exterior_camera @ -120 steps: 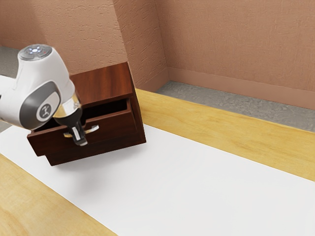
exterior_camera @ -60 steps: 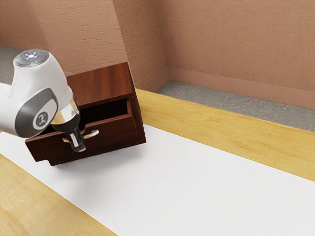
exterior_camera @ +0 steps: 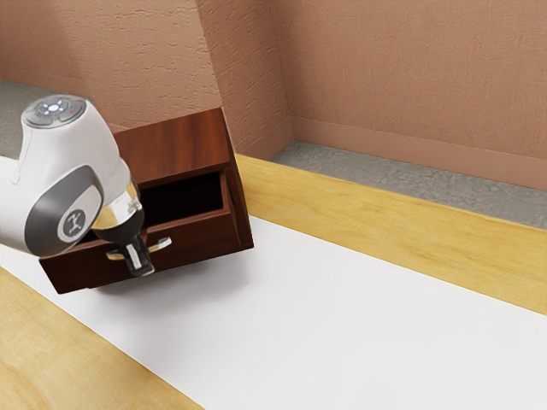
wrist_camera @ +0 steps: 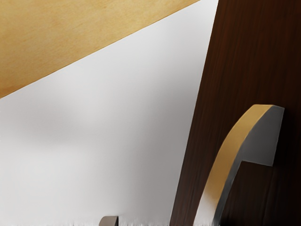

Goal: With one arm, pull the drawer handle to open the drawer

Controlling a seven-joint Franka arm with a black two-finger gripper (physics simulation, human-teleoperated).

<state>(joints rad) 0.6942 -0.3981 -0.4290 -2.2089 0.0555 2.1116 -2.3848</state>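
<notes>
the cabinet (exterior_camera: 175, 145), dark reddish wood, sits on a white mat (exterior_camera: 325, 325) at the exterior view's left, turned at an angle to the mat's edges. the mat lies along a light wooden desk (exterior_camera: 385, 226), with bare wood showing on both of its long sides. the drawer (exterior_camera: 197, 232) stands partly out of the cabinet. a dark gap opens between its front panel and the cabinet's top, and its front juts out toward the exterior view's lower left. the pale, curved handle (exterior_camera: 161, 244) is fixed to the drawer front.

the arm (exterior_camera: 64, 184), white with a grey joint cover, comes in from the exterior view's left and hides the drawer's end on that side. its hand points down at the drawer front. the black jaws sit right at the handle and cross in front of it, with a bit of handle showing on either side. whether the jaws are clamped on the handle or merely set against it, i cannot tell.

in the wrist view the drawer front is a dark wooden slab beside the hand. the handle arches off it, tan on its broad face and grey on its edge. the mat and a wedge of bare desk lie beyond.

behind the desk a strip of grey floor (exterior_camera: 410, 175) meets a brownish-pink wall (exterior_camera: 410, 68).
</notes>
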